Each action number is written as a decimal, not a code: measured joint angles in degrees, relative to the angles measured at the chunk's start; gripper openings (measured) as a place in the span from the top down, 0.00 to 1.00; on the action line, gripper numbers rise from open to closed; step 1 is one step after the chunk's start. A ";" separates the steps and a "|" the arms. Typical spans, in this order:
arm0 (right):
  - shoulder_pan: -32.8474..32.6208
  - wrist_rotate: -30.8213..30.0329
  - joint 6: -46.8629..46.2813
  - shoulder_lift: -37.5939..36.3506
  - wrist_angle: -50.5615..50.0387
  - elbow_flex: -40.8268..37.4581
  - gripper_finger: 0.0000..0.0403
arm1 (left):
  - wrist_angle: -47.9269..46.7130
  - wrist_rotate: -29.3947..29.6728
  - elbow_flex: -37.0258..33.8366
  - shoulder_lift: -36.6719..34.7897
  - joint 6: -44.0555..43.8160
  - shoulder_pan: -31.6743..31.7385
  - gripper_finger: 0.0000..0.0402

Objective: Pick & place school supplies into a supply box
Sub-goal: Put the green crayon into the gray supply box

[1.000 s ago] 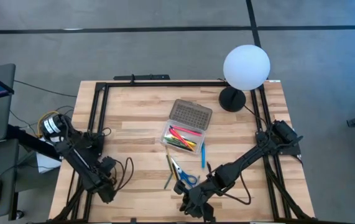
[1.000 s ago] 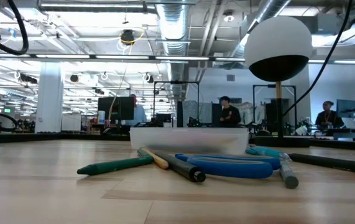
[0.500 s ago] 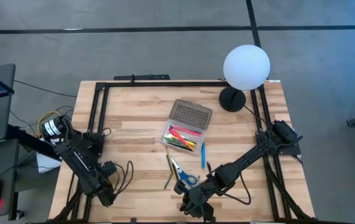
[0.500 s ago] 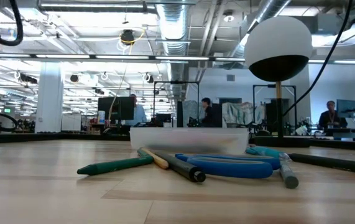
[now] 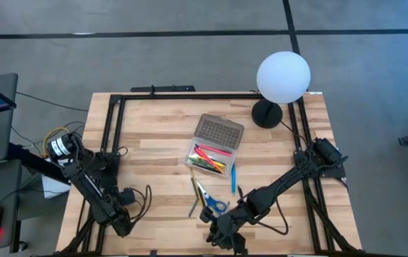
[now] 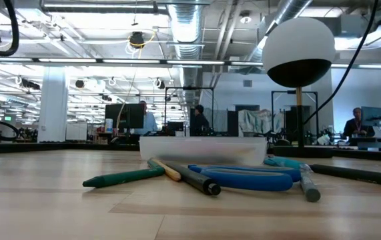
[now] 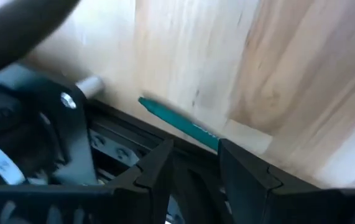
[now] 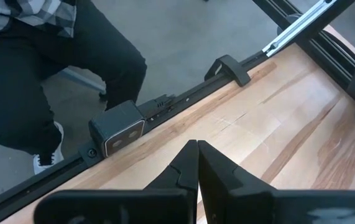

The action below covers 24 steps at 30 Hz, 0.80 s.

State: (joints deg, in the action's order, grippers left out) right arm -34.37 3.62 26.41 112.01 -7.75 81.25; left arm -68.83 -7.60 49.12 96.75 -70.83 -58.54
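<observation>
The supply box (image 5: 213,148) lies open at worktop (image 5: 153,135) centre, holding coloured pens (image 5: 209,158). Scissors (image 5: 211,201) and loose pencils (image 5: 193,198) lie just beside it. Left tool (image 7: 193,163): fingers apart, empty, at the near-left edge. Right tool (image 8: 197,163): fully closed, empty, at the near edge.

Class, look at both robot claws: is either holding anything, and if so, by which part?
Nothing is held. The left claw stands open over the table's near-left edge with nothing between its fingers. The right claw is shut on nothing at the near edge.
</observation>
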 joint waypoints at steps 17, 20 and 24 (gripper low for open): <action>0.02 0.02 -1.00 0.48 -0.90 0.02 1.00 | 5.55 -1.23 -4.35 -0.31 7.02 -1.14 0.69; 0.05 0.02 -1.00 0.48 -0.91 0.02 1.00 | 5.82 1.60 -2.76 -0.14 7.20 -1.17 0.69; 0.39 0.04 -1.03 0.48 -0.85 0.02 1.00 | 7.57 5.74 -0.39 0.13 7.58 -1.08 0.69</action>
State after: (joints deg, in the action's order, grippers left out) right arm -33.98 3.65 25.38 112.49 -8.60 81.28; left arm -61.26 -1.86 48.74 96.88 -63.24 -59.62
